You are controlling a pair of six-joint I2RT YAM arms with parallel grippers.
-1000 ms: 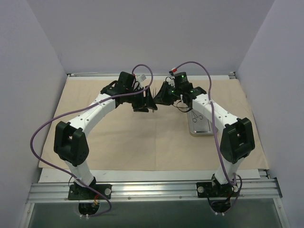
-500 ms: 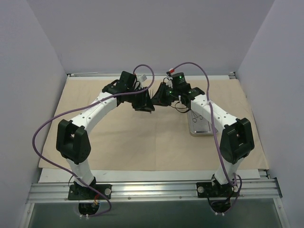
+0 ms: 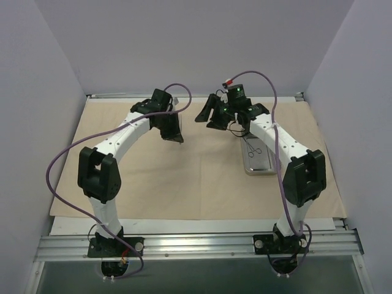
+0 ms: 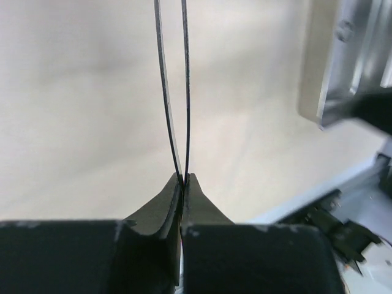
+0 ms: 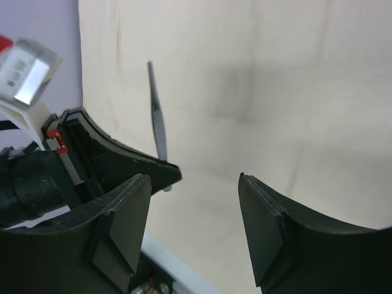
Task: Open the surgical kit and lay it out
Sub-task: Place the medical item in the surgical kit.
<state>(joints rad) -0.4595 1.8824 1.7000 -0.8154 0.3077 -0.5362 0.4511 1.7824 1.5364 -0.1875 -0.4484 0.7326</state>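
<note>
The beige cloth wrap (image 3: 184, 177) lies spread flat over the table. The steel tray (image 3: 260, 164) rests on it at the right, with a scissor-like instrument (image 3: 255, 149) inside. My left gripper (image 3: 174, 136) hangs over the far middle of the cloth. In the left wrist view it (image 4: 182, 180) is shut on thin metal forceps (image 4: 186, 92), whose two blades point away from it. My right gripper (image 3: 205, 113) stands open just to the right and apart from it, and its jaws (image 5: 196, 214) hold nothing. The forceps (image 5: 158, 116) show in that view beside the left finger (image 5: 138, 164).
Grey walls close in the table at the back and both sides. An aluminium rail (image 3: 196, 245) with both arm bases runs along the near edge. Purple cables (image 3: 61, 165) loop off each arm. The tray's shiny edge (image 4: 343, 61) shows in the left wrist view.
The left gripper has shut on the forceps and carried them leftward. The right gripper has opened, let go of them and pulled back to the right.
</note>
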